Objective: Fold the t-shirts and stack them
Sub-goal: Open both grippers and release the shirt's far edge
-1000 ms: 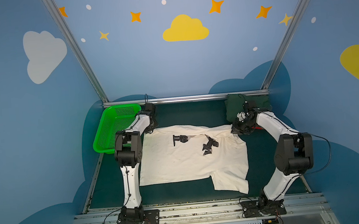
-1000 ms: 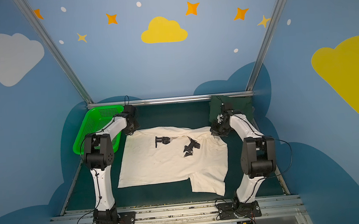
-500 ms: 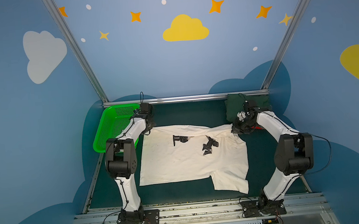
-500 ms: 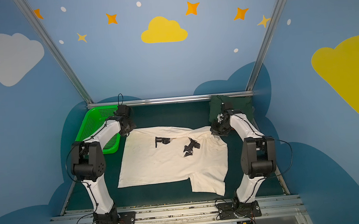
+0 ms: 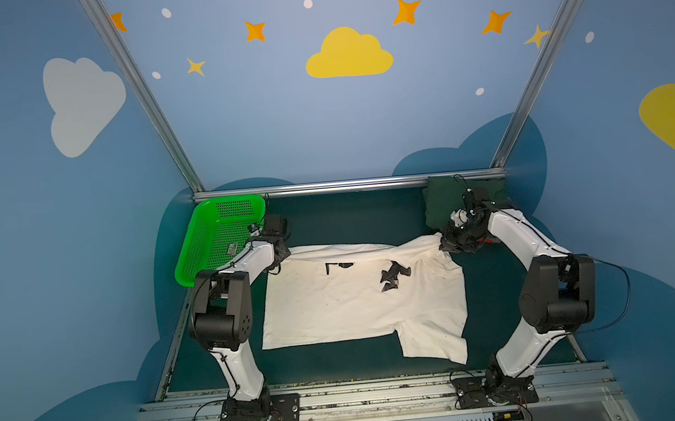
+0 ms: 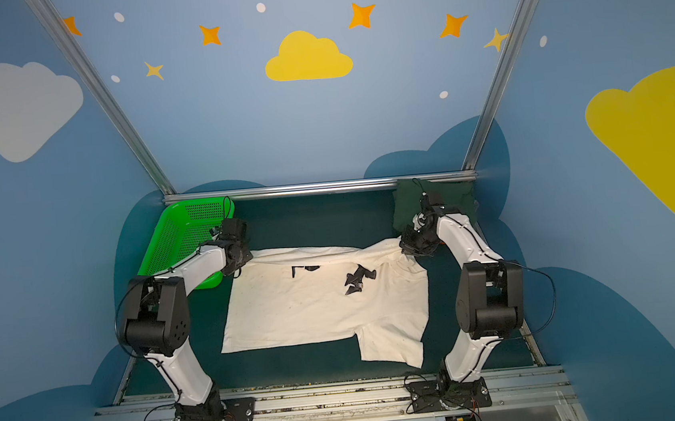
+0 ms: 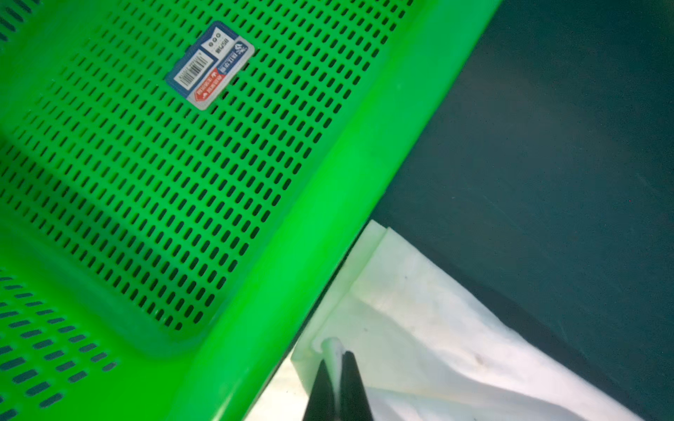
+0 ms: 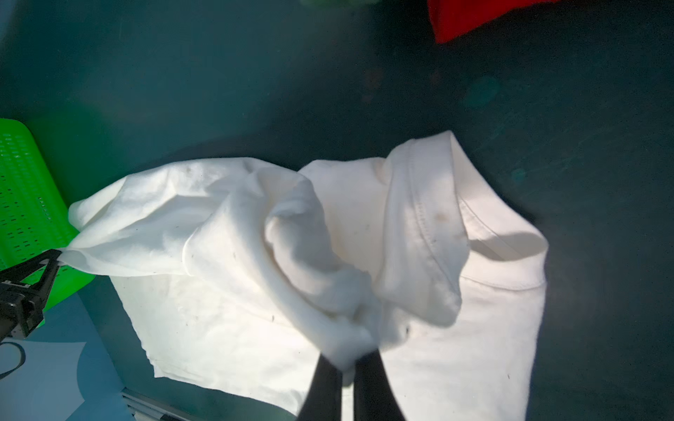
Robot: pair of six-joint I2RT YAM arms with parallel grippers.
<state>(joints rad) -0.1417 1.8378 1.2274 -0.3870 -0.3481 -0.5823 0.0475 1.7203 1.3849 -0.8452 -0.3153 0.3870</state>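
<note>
Left elbow (image 5: 221, 309) dropped | left claw (image 7: 337, 359), right claw (image 8: 348, 368) clamp cream tee (image 5: 356, 305) | print (image 5: 393, 276) top-view only

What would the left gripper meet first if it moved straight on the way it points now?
Past the white t-shirt corner the left gripper holds, probably the green basket's rim, though depth is unclear.

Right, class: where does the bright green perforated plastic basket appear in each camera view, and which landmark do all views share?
In a top view: the green basket sits back left.
In a top view: back left as well.
Left wrist view: it fills most of the frame.
Right wrist view: a strip at the frame's edge.
Shared landmark: the cream-white cotton t-shirt beside it.
</note>
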